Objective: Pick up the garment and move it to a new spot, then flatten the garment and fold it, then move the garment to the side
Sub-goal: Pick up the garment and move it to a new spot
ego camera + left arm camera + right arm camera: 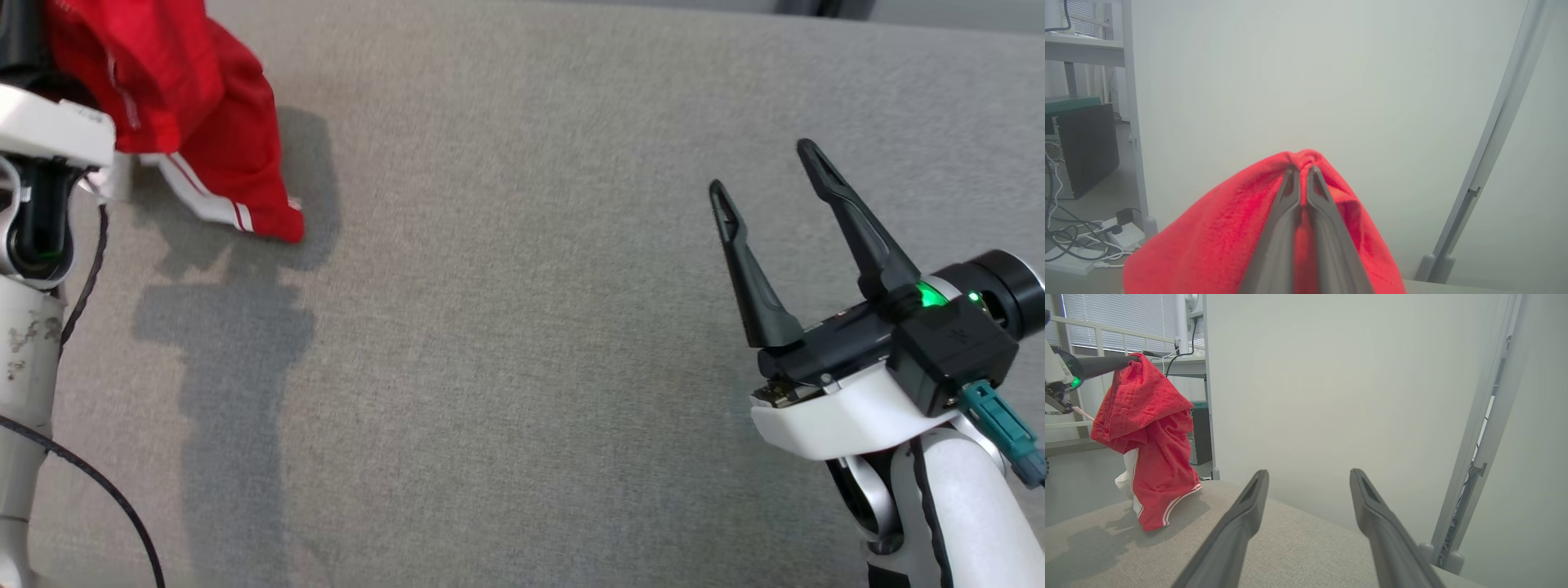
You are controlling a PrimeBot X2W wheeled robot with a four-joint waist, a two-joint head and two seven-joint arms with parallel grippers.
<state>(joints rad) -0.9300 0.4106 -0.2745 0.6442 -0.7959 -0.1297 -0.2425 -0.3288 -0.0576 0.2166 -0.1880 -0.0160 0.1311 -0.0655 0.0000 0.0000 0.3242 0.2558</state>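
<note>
1. Forearm of the left arm [24,359] runs up the left edge of the head view, pale and scuffed, with a black cable [91,261] looping beside it.
2. The left gripper [1303,166] is high above the left end of the worktop. In its own wrist view its fingers [1286,212] lie pressed together, clamped on a bunched fold of the garment.
3. The garment [188,106], red with white stripes along its hem, hangs from that grip in a loose drape. In the right wrist view most of it is in the air and its lowest striped corner touches the worktop. A bit of white cloth shows behind the red.
4. The worktop [522,367] is covered in grey woven fabric. A dark shadow [237,327] of arm and cloth lies on it just below and to the right of the hanging garment.
5. The right gripper [763,170] sits well apart from the garment, at the lower right of the head view, over the grey fabric. Its fingers [751,269] stand wide apart, tips pointing up that view and leaning a little left. A green light [927,294] glows at its wrist, and a teal plug [1000,425] juts out beside it.
6. Past the worktop's far edge, the right wrist view shows a pale wall panel [1331,396]. To its right is a slanting grey metal post [1486,428].
</note>
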